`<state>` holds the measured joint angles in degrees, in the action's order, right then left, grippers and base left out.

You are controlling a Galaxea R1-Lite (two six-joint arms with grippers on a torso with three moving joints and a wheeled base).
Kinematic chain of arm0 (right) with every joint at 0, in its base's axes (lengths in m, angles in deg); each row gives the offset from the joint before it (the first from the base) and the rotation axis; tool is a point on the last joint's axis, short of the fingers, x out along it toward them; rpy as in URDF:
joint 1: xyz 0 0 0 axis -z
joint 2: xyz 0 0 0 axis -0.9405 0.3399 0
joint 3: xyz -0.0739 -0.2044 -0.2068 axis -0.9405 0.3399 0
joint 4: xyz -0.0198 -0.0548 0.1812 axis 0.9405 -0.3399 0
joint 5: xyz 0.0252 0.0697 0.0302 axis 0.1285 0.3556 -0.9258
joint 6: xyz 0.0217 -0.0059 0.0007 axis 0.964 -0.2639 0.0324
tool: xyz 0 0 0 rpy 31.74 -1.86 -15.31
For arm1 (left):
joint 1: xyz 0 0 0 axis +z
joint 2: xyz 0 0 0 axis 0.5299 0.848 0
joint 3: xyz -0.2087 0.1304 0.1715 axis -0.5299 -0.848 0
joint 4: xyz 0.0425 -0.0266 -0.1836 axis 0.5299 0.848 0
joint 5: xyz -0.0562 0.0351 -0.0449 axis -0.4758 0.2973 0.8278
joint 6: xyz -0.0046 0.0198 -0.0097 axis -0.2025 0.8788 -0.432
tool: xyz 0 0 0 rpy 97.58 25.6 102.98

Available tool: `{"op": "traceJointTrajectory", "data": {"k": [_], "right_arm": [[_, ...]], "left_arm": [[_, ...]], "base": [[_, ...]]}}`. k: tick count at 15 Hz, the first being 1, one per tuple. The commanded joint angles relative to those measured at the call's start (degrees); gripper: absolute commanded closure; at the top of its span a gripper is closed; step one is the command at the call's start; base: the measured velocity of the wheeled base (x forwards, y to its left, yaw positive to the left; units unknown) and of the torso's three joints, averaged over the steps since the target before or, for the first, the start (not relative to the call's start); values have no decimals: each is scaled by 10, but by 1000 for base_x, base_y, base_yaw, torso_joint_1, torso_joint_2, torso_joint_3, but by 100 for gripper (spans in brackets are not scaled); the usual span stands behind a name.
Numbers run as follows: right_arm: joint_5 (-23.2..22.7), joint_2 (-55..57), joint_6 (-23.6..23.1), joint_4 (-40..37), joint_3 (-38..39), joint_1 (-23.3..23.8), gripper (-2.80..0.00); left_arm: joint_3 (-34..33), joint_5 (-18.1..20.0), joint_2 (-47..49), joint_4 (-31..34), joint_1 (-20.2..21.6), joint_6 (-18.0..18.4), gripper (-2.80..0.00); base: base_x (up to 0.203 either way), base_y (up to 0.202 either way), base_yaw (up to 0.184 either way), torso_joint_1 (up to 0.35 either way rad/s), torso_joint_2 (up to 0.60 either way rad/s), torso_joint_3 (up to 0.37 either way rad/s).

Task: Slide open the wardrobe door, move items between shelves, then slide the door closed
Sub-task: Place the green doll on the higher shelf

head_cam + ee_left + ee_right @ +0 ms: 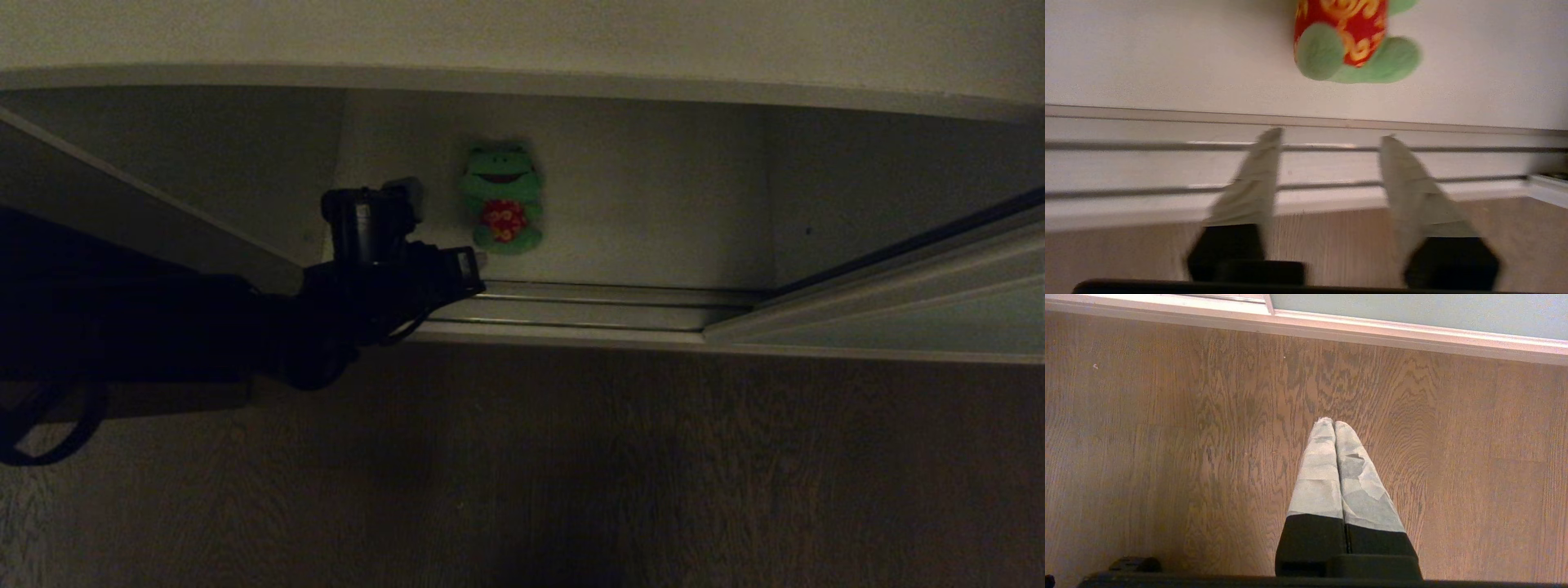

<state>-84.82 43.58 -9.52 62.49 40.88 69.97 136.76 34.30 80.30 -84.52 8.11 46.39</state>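
A green plush frog (pixel 500 200) with a red flowered belly lies on the white bottom shelf (pixel 653 237) of the wardrobe; the left wrist view shows the frog (pixel 1355 45) too. My left gripper (pixel 480 263) hangs over the door track just in front of the frog. It (pixel 1331 136) is open and empty, its fingertips a short way from the toy's feet. The sliding wardrobe door (pixel 898 322) is pushed aside to the right. My right gripper (pixel 1333 422) is shut with nothing in it, parked above the wooden floor and outside the head view.
A metal double track (pixel 604 306) runs along the shelf's front edge. An upper white board (pixel 522 82) spans the opening above. White walls (pixel 204 171) close the compartment on both sides. Wooden floor (pixel 571 457) lies in front, with the door's lower frame (pixel 1412 335) beside it.
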Motion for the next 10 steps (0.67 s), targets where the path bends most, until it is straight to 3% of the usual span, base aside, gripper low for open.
{"op": "traceJointTrajectory", "data": {"k": [1,6,10], "right_arm": [[0,-1,0,0,0,0,0],[0,-2,0,0,0,0,0],[0,-2,0,0,0,0,0]], "left_arm": [[48,0,76,-4,0,-1,-280],[163,-1,154,-15,0,4,-280],[206,-3,193,-69,3,21,-280]], "base": [[0,0,0,0,0,0],[0,0,0,0,0,0],[0,0,0,0,0,0]]}}
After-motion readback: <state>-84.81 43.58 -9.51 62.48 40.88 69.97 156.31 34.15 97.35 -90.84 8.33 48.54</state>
